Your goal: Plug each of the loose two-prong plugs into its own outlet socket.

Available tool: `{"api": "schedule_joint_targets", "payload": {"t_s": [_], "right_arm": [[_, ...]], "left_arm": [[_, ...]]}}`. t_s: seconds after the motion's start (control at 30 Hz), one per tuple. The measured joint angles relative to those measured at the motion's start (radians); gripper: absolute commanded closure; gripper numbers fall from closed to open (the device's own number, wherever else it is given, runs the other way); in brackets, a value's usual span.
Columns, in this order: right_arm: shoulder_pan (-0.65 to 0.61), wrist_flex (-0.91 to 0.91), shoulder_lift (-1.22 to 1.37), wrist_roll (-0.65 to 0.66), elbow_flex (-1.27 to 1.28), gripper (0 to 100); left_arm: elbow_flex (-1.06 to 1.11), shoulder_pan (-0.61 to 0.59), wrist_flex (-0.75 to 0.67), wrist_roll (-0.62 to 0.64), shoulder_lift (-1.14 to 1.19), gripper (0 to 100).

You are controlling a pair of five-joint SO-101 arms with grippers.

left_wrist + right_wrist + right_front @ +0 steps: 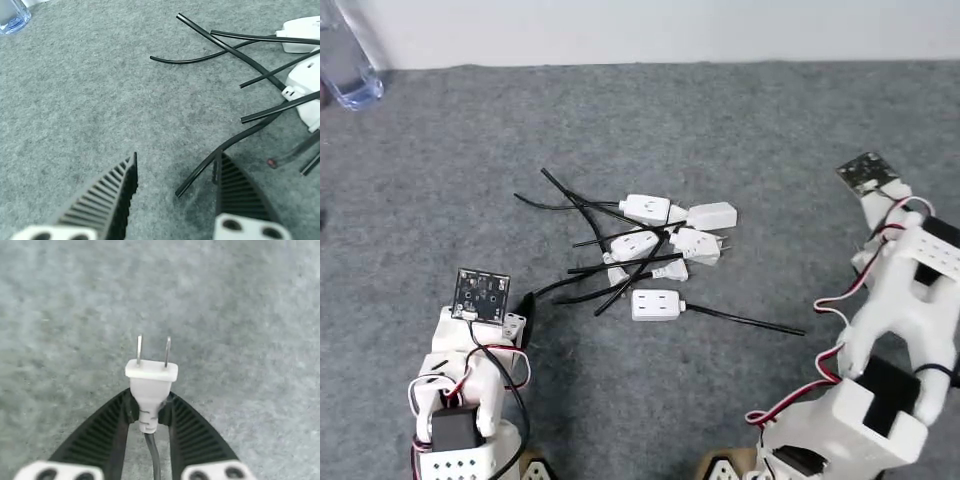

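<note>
A heap of white outlet sockets and two-prong plugs with black cords lies mid-table: one socket [645,208] at the back, one [635,244] in the middle, one [656,304] in front, and plugs [712,215] beside them. My left gripper [175,170] stands open low over the grey mat, a loose black cord end [182,189] lying between its fingers. It sits just left of the heap [523,308]. My right gripper [150,401] is shut on a white two-prong plug [151,374], held above the mat with its prongs pointing away. The right arm [895,290] stands right of the heap.
A clear bottle [345,60] stands at the far left corner by the white wall. One socket's cord [745,320] trails right toward the right arm. Bare grey mat lies left, behind and in front of the heap.
</note>
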Motion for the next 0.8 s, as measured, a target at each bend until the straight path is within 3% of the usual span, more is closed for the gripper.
{"api": "schedule_joint_targets", "payload": {"t_s": [0.13,0.2,0.43,0.67,0.8], "right_arm": [[0.011,-0.002,0.04,-0.006,0.0,64.4],[0.011,-0.002,0.055,-0.006,0.0,58.2],[-0.068,0.035,0.064,-0.006,0.0,67.5],[-0.408,0.245,-0.126,-0.006,-0.021,68.7],[-0.591,0.269,-0.196,-0.006,-0.021,68.9]], "left_arm": [[0.0,0.0,0.0,0.0,0.0,76],[0.0,0.0,0.0,0.0,0.0,76],[0.0,0.0,0.0,0.0,0.0,76],[0.0,0.0,0.0,0.0,0.0,76],[0.0,0.0,0.0,0.0,0.0,76]]}}
